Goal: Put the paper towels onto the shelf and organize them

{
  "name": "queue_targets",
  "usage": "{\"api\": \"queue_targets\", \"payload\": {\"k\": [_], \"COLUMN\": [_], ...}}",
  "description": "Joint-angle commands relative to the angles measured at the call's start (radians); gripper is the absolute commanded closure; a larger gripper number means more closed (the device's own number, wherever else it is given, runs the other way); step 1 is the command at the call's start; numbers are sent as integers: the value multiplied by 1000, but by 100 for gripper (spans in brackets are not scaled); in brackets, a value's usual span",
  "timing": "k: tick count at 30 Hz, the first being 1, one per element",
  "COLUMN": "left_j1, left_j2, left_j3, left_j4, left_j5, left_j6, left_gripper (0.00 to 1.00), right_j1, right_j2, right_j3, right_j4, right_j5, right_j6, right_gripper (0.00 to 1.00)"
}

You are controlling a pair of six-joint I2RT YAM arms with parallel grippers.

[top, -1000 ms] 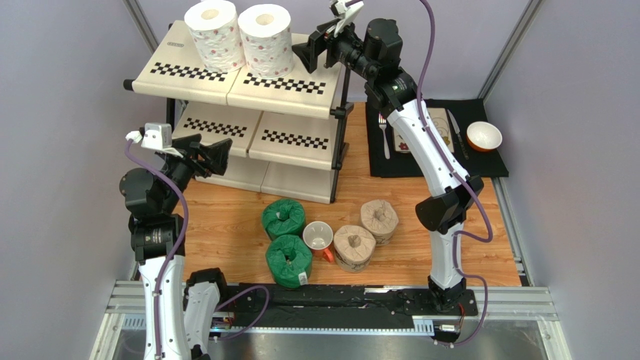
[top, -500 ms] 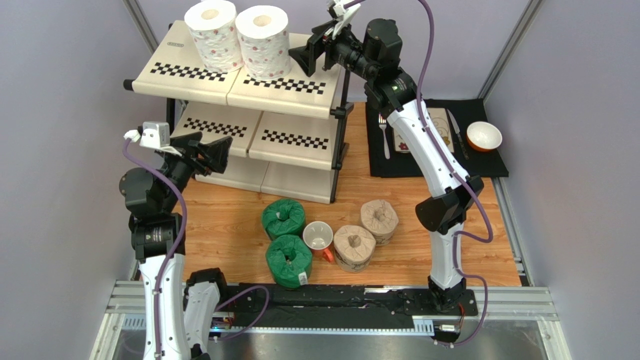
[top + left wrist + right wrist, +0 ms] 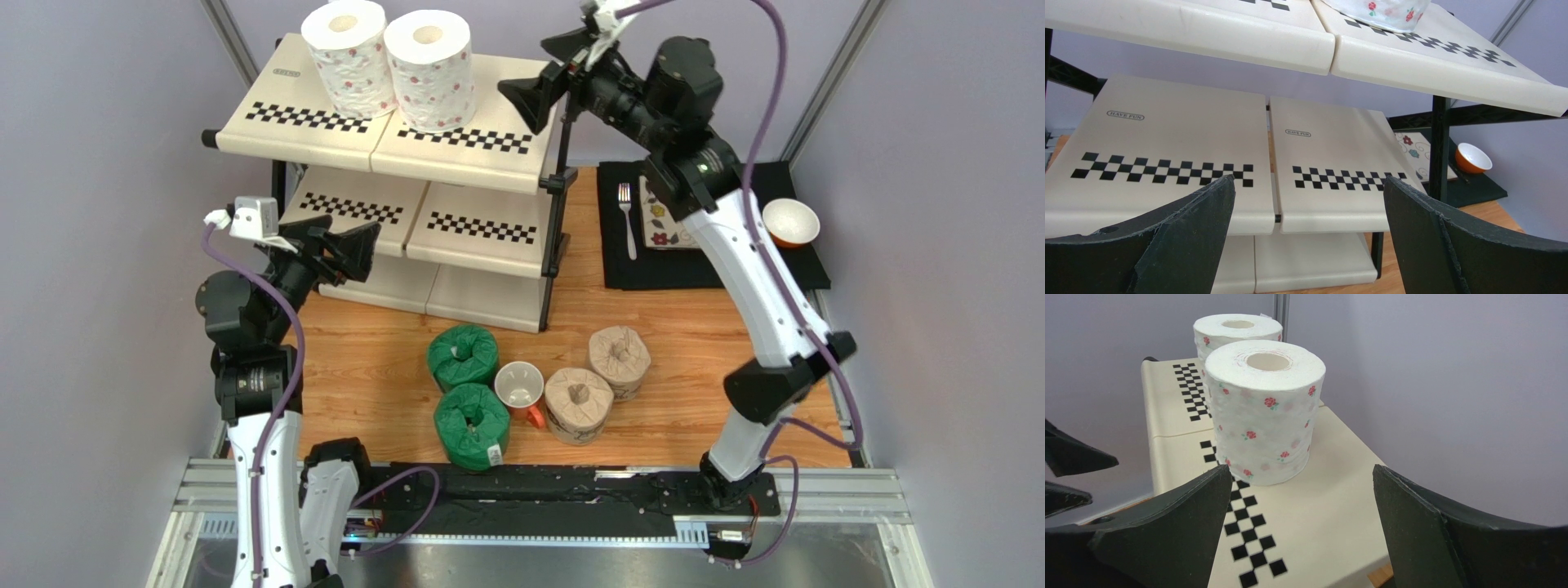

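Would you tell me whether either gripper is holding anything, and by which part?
Nothing is held. The left gripper and right gripper are open and empty; the floral rolls stand free on the shelf.

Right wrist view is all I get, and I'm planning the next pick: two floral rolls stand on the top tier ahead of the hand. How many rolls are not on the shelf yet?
Observer: Four, all on the table: the farther green roll, the nearer green roll, the nearer tan roll and the farther tan roll.
Operator: Anything among them to avoid?
Observer: A white mug with a red handle stands between the nearer green roll and the nearer tan roll.
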Motion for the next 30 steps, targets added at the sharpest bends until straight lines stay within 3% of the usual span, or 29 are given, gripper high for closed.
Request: {"api": "queue_targets", "payload": {"k": [1,6,10,13,14,17,24,30], "left_j1": [4,4,2,-85,-190,-372,-403,-403], "left_j2": [14,44,13,-30,-45,-100,-231,-206], "left_j3": [30,20,-78,-175,-194,-264,-517,-533], "left_j4": [-27,-128,-93,-81,-94,-168,-122,-104], "left_j5": [20,17,101,99,12,-155,-191,-216], "left_j6": [-3,60,-40,-56,-35,16,-65,-27], "left_gripper": [1,1,1,1,1,1,1,1], "right_j1": [3,7,10,10,10,10,10,10], "right_j2": [-244,-534,-685,-774,-797,-855,-936,-982], "right_j3": [-175,-526,-725,-857,-885,-951,-1046,-1111], "right_j4": [66,152,157,157,155,141,91,82], "right_j5": [77,94,114,135,143,158,181,189], "right_j6": [27,137,196,219,222,239,256,272], "right_gripper": [10,10,10,10,10,10,10,10]}}
